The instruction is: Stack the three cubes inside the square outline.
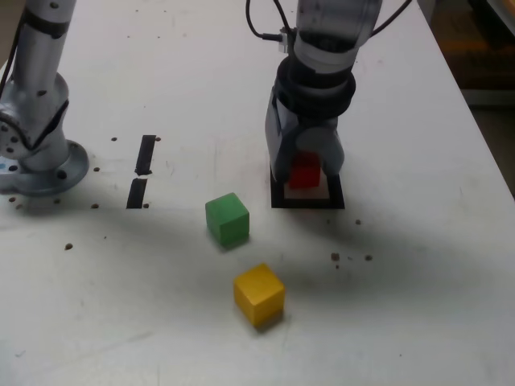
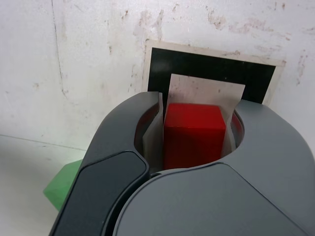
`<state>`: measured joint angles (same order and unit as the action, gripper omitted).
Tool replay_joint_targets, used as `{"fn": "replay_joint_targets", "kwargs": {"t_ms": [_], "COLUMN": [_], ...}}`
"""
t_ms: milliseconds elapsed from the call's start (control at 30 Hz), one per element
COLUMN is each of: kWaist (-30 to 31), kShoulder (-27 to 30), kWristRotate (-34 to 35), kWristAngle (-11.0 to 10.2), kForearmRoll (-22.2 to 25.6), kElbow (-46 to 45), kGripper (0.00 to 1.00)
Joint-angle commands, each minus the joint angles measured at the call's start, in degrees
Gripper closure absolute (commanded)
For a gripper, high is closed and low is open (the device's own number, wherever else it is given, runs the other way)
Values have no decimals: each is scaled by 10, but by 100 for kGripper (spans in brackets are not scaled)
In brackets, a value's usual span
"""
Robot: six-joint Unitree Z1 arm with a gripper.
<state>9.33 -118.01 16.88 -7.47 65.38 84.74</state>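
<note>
I am working remotely in what is looking like a robotics lab: a scuffed white worktop [image 1: 418, 322] is carrying a bolted-down metal arm base [image 1: 44, 165], taped black strips [image 1: 142, 170], a black square outline [image 1: 308, 199], and coloured test cubes such as the green cube [image 1: 226, 218].

Gripper [image 1: 305, 170] is sitting over the outline [image 1: 307, 201] toward the exterior view's right, one cube [image 1: 305, 172] lying between its jaws inside the outline. A second cube [image 1: 226, 218] is sitting on the bench [image 1: 418, 265] to the outline's left and nearer the camera. The third cube [image 1: 259, 293] is lying nearer still, just right of the second. Two strips [image 1: 142, 170] are lying further left, end to end, with the arm base [image 1: 36, 157] standing at far left.
</note>
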Motion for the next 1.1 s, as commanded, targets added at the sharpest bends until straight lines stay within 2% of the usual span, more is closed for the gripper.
{"fn": "replay_joint_targets", "kwargs": {"t_ms": [0, 100, 300, 400, 600, 767, 900, 1067], "kWaist": [-1, -1, -1, -1, 3, 46, 99, 161], "kShoulder": [-3, -3, 1, 4, 24, 63, 89, 92], "kWristRotate": [-1, -2, -3, -3, 2, 53, 129, 216], "kWristAngle": [0, -3, -4, -4, -1, 16, 40, 85], "kForearmRoll": [-2, -1, 3, 10, 35, 106, 159, 183], "kElbow": [1, 1, 1, 1, 12, 57, 106, 157], "kGripper": [66, 56, 15, 4, 0, 1, 1, 1]}}
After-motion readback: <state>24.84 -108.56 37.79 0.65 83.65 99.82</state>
